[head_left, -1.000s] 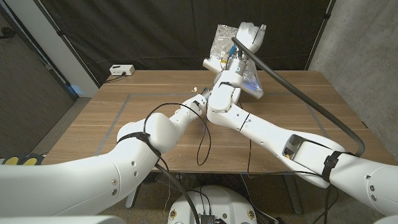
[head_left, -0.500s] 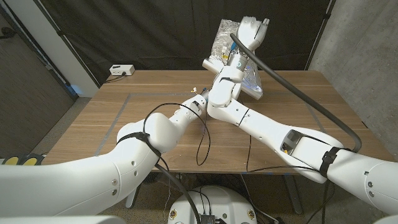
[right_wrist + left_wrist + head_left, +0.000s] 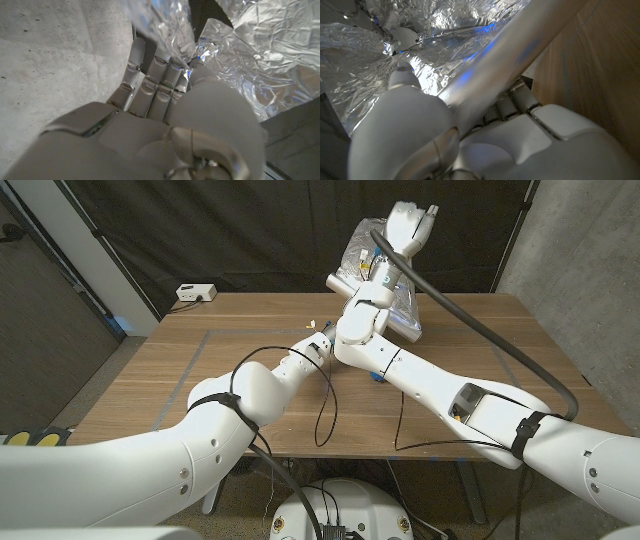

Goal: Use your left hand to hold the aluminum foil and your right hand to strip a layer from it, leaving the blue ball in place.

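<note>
- Right wrist view shows my right hand (image 3: 165,125) with its fingers (image 3: 160,80) closed on a strip of the aluminum foil (image 3: 260,65), pinched against the thumb; the crumpled sheet spreads beyond the fingertips.
- On the left wrist view, my left hand (image 3: 520,135) is around the foil's roll, well above the desk (image 3: 600,65), but the right arm crosses in front, so I cannot tell if its fingers really clamp the foil or only touch it.
- From the head view, the right hand (image 3: 408,225) is raised high above the far edge of the desk (image 3: 180,370), with the foil (image 3: 362,250) hanging between it and the desk.
- In the head view, something blue, likely the blue ball, shows just under my right forearm; some blue shimmer on the foil is perhaps its reflection.
- I judge the peeling is in the middle. To do it well I would pull slowly, along the sheet and not sharply upward, keep the left hand holding the roll, and stop if the whole bundle lifts.
</note>
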Controlling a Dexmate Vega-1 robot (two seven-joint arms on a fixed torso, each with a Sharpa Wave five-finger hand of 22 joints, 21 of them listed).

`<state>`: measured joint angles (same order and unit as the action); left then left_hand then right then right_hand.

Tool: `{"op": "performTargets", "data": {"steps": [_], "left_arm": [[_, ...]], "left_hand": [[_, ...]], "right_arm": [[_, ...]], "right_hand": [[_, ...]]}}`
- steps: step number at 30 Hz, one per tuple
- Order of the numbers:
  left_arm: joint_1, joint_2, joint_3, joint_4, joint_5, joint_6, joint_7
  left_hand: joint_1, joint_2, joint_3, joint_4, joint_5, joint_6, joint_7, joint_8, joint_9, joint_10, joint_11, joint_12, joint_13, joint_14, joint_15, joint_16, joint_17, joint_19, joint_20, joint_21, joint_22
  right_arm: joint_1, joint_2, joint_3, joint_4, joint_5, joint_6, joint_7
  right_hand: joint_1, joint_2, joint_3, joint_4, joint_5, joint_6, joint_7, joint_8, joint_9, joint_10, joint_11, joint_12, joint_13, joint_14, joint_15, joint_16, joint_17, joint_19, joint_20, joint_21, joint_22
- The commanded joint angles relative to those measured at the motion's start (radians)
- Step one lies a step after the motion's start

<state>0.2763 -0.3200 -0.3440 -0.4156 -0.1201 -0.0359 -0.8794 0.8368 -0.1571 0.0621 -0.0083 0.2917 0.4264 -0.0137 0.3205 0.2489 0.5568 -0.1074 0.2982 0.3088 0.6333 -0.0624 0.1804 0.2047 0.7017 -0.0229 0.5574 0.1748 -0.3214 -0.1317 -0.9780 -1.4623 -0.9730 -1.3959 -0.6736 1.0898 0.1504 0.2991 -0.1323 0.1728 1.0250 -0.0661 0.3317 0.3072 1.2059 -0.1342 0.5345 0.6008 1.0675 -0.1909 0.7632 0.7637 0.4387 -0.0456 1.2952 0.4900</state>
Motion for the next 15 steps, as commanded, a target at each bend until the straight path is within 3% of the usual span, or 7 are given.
{"op": "performTargets", "data": {"steps": [1, 3, 5, 9, 11, 12, 15], "left_arm": [[0.006, 0.008, 0.015, 0.0, -0.023, -0.012, -0.029], [0.008, 0.01, 0.021, 0.0, -0.028, -0.015, -0.034], [0.009, 0.011, 0.025, 0.0, -0.034, -0.016, -0.038], [0.01, 0.015, 0.036, 0.0, -0.044, -0.022, -0.047], [0.01, 0.017, 0.041, 0.0, -0.051, -0.024, -0.052], [0.011, 0.018, 0.044, 0.0, -0.054, -0.025, -0.054], [0.012, 0.021, 0.05, 0.0, -0.063, -0.027, -0.059]], "left_hand": [[0.005, 0.006, -0.004, 0.002, 0.006, -0.002, -0.001, 0.0, 0.005, -0.005, 0.0, -0.002, 0.001, -0.003, -0.077, 0.001, 0.0, 0.0, -0.001, -0.006, 0.003], [0.004, 0.007, -0.005, 0.002, 0.007, -0.001, -0.001, 0.001, 0.006, -0.007, -0.002, -0.003, 0.001, -0.003, -0.079, 0.002, 0.0, -0.002, -0.002, -0.007, 0.003], [0.005, 0.008, -0.007, 0.002, 0.008, -0.002, 0.0, 0.001, 0.006, -0.008, -0.001, -0.003, 0.001, -0.006, -0.081, 0.002, 0.0, -0.002, -0.002, -0.009, 0.003], [0.006, 0.01, -0.009, 0.002, 0.01, -0.005, -0.002, 0.0, 0.007, -0.018, -0.003, -0.006, 0.001, -0.013, -0.083, 0.001, 0.0, -0.006, -0.002, -0.013, 0.004], [0.007, 0.012, -0.01, 0.002, 0.011, -0.006, -0.002, 0.0, 0.008, -0.018, -0.005, -0.006, 0.0, -0.016, -0.081, 0.001, 0.0, -0.007, -0.002, -0.015, 0.004], [0.008, 0.013, -0.01, 0.002, 0.011, -0.006, -0.002, 0.0, 0.008, -0.018, -0.005, -0.006, 0.0, -0.016, -0.08, 0.001, 0.0, -0.008, -0.001, -0.015, 0.004], [0.009, 0.016, -0.01, 0.002, 0.013, -0.007, -0.002, 0.0, 0.009, -0.02, -0.006, -0.005, 0.001, -0.019, -0.079, 0.002, 0.0, -0.008, -0.001, -0.017, 0.004]], "right_arm": [[-0.009, 0.049, 0.053, 0.052, -0.128, 0.0, 0.129], [-0.015, 0.062, 0.064, 0.066, -0.178, 0.0, 0.173], [-0.016, 0.052, 0.058, 0.049, -0.206, 0.0, 0.234], [-0.015, 0.016, 0.041, -0.011, -0.242, 0.0, 0.358], [-0.007, -0.03, 0.02, -0.08, -0.28, 0.0, 0.515], [-0.001, -0.048, 0.012, -0.104, -0.309, 0.0, 0.596], [0.017, -0.109, -0.01, -0.177, -0.343, 0.003, 0.776]], "right_hand": [[-0.059, -0.002, 0.002, 0.026, 0.004, -0.079, -0.033, -0.052, -0.016, -0.091, 0.004, -0.094, -0.069, -0.065, -0.038, -0.129, -0.108, -0.041, -0.068, 0.002, -0.06], [-0.109, -0.02, -0.001, 0.039, 0.003, -0.16, -0.032, -0.1, -0.036, -0.173, 0.011, -0.168, -0.116, -0.136, -0.033, -0.231, -0.178, -0.069, -0.053, -0.006, -0.112], [-0.169, -0.035, -0.003, 0.055, 0.004, -0.255, -0.031, -0.143, -0.061, -0.285, 0.023, -0.248, -0.163, -0.23, -0.028, -0.341, -0.249, -0.128, -0.018, -0.037, -0.181], [-0.215, -0.06, 0.008, 0.047, 0.013, -0.431, 0.003, -0.159, -0.086, -0.47, 0.052, -0.331, -0.221, -0.359, 0.012, -0.477, -0.325, -0.176, 0.017, -0.084, -0.282], [-0.255, -0.079, 0.011, 0.043, 0.023, -0.556, 0.032, -0.162, -0.098, -0.592, 0.078, -0.351, -0.252, -0.458, 0.056, -0.542, -0.355, -0.221, 0.054, -0.127, -0.312], [-0.28, -0.084, 0.007, 0.049, 0.023, -0.598, 0.044, -0.16, -0.101, -0.632, 0.088, -0.35, -0.262, -0.496, 0.074, -0.559, -0.362, -0.243, 0.073, -0.142, -0.313], [-0.416, -0.13, -0.049, 0.092, 0.002, -0.707, 0.06, -0.154, -0.108, -0.776, 0.129, -0.349, -0.3, -0.642, 0.133, -0.584, -0.39, -0.322, 0.122, -0.21, -0.315]]}}
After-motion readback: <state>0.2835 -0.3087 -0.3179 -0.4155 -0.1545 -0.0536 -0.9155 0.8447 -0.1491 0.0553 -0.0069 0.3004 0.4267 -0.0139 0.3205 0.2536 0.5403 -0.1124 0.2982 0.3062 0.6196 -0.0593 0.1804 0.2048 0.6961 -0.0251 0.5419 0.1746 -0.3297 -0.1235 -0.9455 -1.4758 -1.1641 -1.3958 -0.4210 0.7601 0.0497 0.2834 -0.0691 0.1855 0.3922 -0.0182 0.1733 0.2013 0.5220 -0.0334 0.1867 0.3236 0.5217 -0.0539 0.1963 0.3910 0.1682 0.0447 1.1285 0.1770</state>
